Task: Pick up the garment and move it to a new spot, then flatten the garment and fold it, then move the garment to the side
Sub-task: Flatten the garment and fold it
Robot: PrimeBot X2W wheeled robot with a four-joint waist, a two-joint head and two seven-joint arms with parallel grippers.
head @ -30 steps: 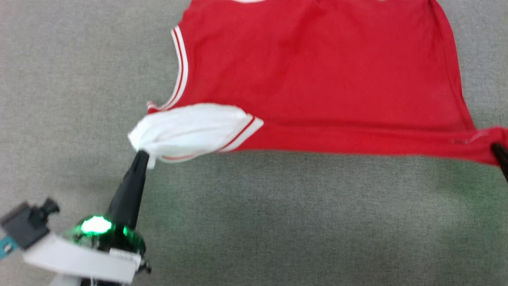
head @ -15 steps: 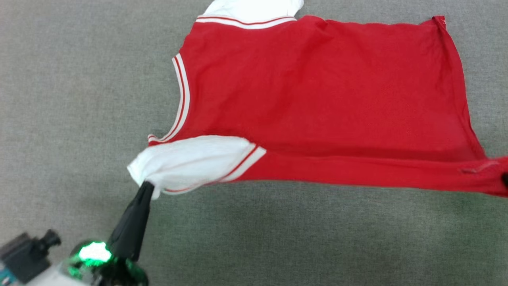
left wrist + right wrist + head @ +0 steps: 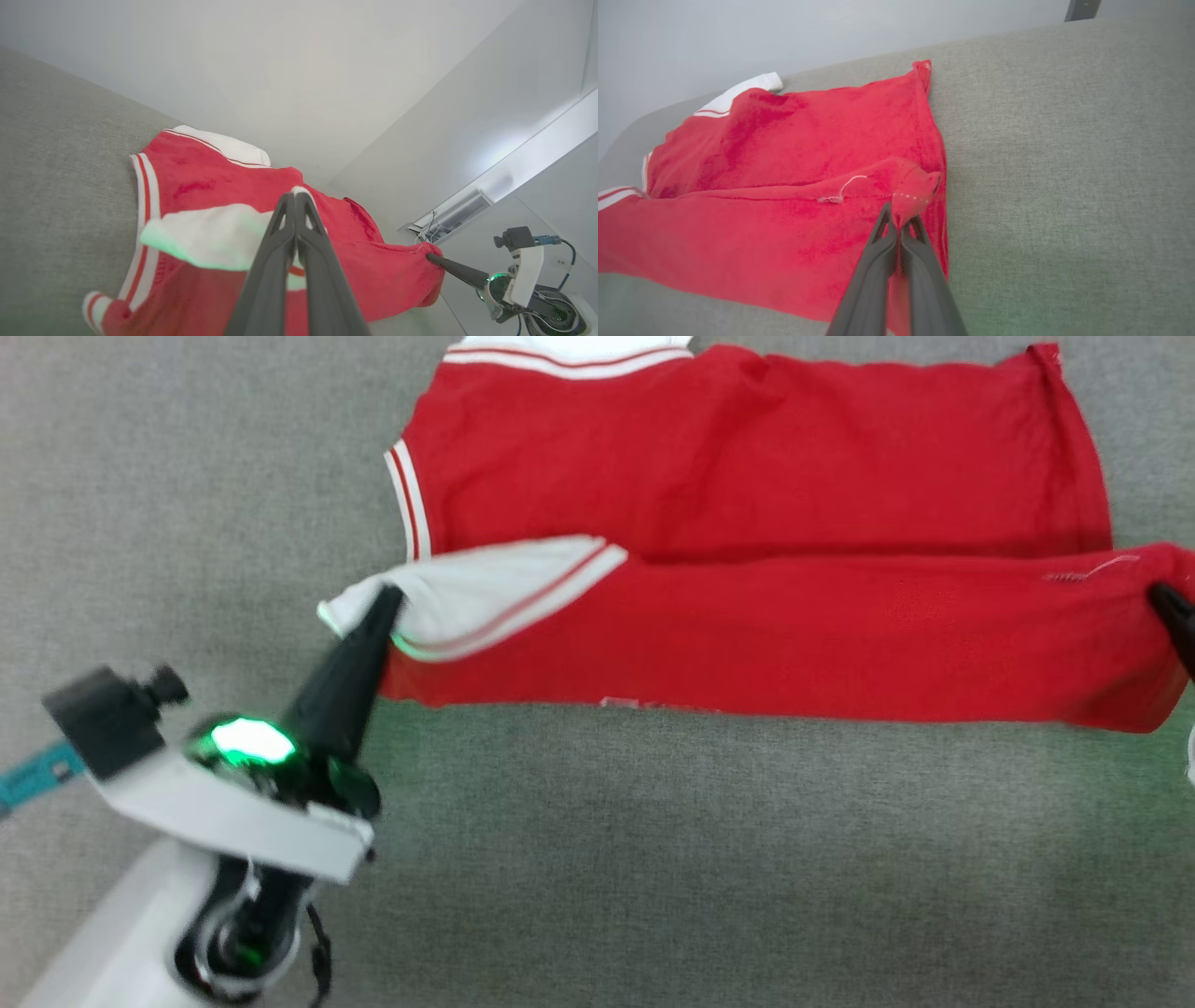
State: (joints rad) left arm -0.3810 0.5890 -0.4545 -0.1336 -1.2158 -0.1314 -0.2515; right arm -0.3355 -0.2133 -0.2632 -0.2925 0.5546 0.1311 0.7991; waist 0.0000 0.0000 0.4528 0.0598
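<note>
The fold is in hand. The garment [image 3: 747, 457] lies on the grey surface [image 3: 653, 859]. Its far half is flat, and its near edge is raised in a long band stretched left to right between the two claws.

The left claw [image 3: 387, 602] is clenched on the white sleeve [image 3: 495, 588] at the band's left end. The right claw [image 3: 1165, 602] is clenched on the red hem corner [image 3: 915, 191] at the right end. The raised band overlaps the near side of the flat half and looks to hang just above it. A second white sleeve pokes out at the far edge.

The next move seems to call for both claws to carry the band farther away together, level and taut. They would then lower it so the edges meet, and only then let go. If one claw leads, the crease will likely skew. The sleeve is pinched by a thin bunch, so it may slip.
</note>
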